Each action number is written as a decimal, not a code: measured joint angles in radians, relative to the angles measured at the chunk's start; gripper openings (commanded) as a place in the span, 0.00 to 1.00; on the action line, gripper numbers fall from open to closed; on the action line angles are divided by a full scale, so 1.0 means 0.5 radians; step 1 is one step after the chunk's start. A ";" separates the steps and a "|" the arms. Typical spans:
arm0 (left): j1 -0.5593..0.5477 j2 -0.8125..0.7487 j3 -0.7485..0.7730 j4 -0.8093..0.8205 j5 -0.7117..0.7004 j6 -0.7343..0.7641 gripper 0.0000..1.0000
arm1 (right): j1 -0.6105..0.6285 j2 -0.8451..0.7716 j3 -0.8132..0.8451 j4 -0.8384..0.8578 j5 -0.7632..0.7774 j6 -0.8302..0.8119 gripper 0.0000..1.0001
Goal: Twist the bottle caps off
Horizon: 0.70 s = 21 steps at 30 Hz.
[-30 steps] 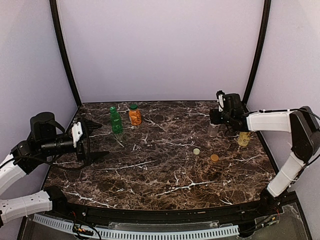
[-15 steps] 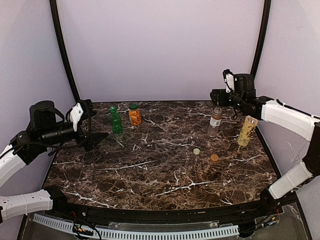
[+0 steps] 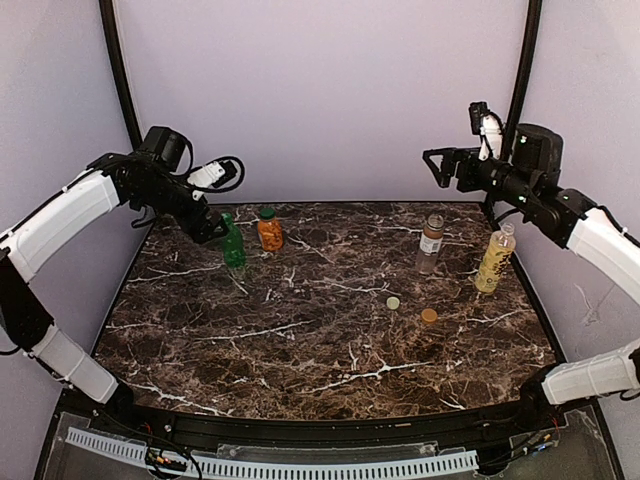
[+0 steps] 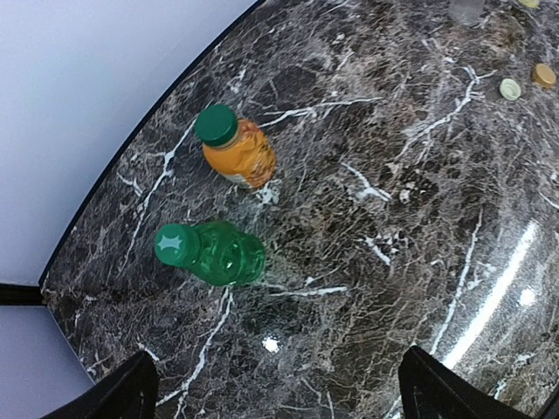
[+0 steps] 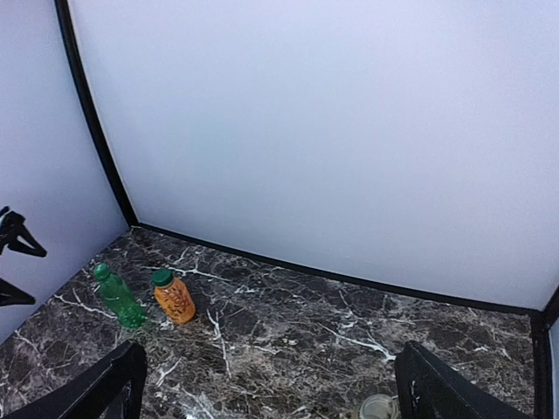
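Top external view puts your left hand [image 3: 207,225] raised over the back left of the desk [image 3: 300,350], jaws spread wide and holding nothing. It is above the green bottle [image 3: 232,243], and your left wrist view shows that bottle clear of both fingers. The green bottle stands upright near the back left corner with its green cap on. Just to its right stands the squat orange bottle [image 3: 269,230], also capped in green; the two are close but apart. Past the middle you see a pale cap [image 3: 393,302] and an orange cap [image 3: 428,315] lying loose on the desk. Behind them stands the clear bottle [image 3: 431,243] with its white label, then the pale yellow bottle [image 3: 494,258] near the right edge. Your right hand [image 3: 440,167] hangs high above these two, jaws wide and empty.
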 measured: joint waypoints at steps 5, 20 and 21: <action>0.172 0.163 0.008 0.021 0.004 -0.100 0.99 | 0.031 -0.025 -0.001 -0.008 -0.156 0.039 0.99; 0.345 0.524 -0.127 0.764 0.188 -0.421 0.87 | 0.077 -0.129 -0.127 -0.082 -0.151 0.160 0.99; 0.345 0.552 -0.127 0.793 0.179 -0.412 0.83 | 0.077 -0.129 -0.128 -0.084 -0.145 0.166 0.99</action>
